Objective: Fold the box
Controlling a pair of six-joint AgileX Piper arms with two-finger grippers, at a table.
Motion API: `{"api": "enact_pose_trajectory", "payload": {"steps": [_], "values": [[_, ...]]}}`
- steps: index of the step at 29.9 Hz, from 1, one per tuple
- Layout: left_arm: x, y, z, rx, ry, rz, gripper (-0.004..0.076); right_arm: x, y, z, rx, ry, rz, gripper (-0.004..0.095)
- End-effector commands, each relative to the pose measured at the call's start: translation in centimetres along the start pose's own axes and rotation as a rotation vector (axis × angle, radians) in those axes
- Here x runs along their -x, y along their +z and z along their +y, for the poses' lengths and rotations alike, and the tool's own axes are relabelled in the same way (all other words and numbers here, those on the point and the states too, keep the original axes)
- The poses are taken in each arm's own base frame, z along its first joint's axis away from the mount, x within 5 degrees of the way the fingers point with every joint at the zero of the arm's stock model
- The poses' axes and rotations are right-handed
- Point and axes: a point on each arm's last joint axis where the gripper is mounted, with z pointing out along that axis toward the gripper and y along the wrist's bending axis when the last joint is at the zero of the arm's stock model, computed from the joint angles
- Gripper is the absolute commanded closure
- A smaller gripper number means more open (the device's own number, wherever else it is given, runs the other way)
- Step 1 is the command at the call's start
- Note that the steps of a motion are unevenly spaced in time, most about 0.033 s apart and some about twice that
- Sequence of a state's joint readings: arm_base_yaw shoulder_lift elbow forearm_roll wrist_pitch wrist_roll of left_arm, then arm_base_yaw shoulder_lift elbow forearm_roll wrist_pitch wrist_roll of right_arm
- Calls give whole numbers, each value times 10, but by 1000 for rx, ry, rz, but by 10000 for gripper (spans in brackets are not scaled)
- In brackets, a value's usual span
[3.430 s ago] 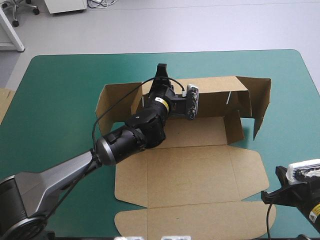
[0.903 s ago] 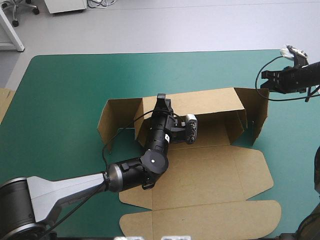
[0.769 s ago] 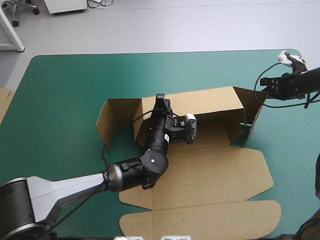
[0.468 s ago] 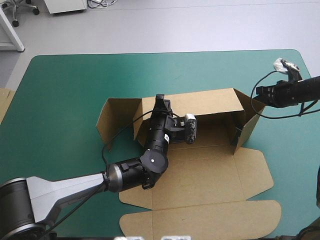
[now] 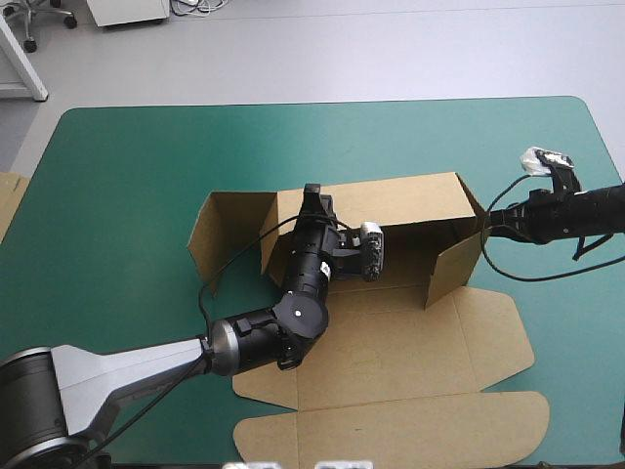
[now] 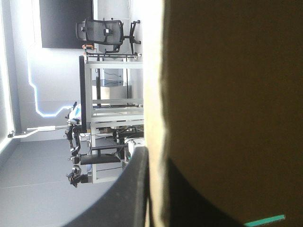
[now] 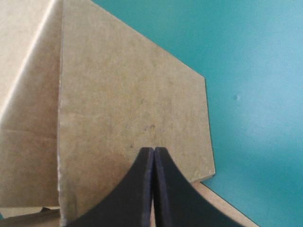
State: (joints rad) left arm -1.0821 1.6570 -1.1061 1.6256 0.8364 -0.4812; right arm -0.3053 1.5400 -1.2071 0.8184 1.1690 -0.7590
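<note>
Box: the brown box (image 5: pixel 391 332) sits mid-surface, a little toward the right edge, with its back wall (image 5: pixel 410 195) upright and its lid (image 5: pixel 391 430) lying flat toward the near edge.
Left end effector: the left end effector (image 5: pixel 313 195) is clamped over the top edge of the back wall, board between its black fingers.
Right end effector: the right end effector (image 5: pixel 488 227) has its fingers pressed together with nothing between them, the tip against the outer face of the right end flap (image 5: pixel 451 264).
Edges: the right end flap is swung inward, at an angle to the back wall. The left end flap (image 5: pixel 210 230) stands splayed outward. The lid's outer flap lies close to the near edge.
Open room: the teal-green surface (image 5: pixel 127 166) is bare and wide beyond the back wall and left of the box. It is narrower on the right, where the arm crosses.
Left edge: a board edge (image 5: pixel 8 200) shows there.
Left wrist view only: the wall's edge runs close along one finger (image 6: pixel 128 198).
Right wrist view only: the arched tip touches the flap's face near its lower edge.
</note>
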Motion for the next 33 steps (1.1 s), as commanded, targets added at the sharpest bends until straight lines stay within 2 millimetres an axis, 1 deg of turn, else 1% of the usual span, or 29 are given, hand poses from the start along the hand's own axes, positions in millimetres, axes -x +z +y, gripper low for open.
{"api": "enact_pose_trajectory", "payload": {"steps": [1,4,6,9,11,13,16,19,23,27,29,33], "values": [[-1,-10,20,47,-54,-11,734,-1,-10,14,4,-87,-104,920],[-1,-10,20,46,-53,-16,734,-10,-5,13,-11,-144,-122,858],[0,-11,21,55,-43,-22,734,-13,-3,12,-11,-180,-124,767],[1,-11,22,64,-32,-32,734,-15,-1,12,-7,-225,-119,590],[1,-11,22,63,-31,-33,734,-15,-1,12,-2,-257,-119,496],[1,-11,22,63,-31,-33,734,-16,-1,14,12,-289,-113,447],[1,-11,22,62,-33,-33,734,-18,-1,17,49,-325,-98,438],[0,-11,21,59,-36,-31,734,-20,3,25,68,-368,-65,438],[0,-11,21,56,-39,-30,734,-24,15,39,61,-450,8,438],[0,-11,21,57,-39,-28,734,-25,23,48,54,-484,40,438],[0,-11,21,57,-39,-28,734,-26,25,51,56,-487,56,438],[0,-11,21,54,-41,-29,734,-30,19,59,36,-476,73,438]]}}
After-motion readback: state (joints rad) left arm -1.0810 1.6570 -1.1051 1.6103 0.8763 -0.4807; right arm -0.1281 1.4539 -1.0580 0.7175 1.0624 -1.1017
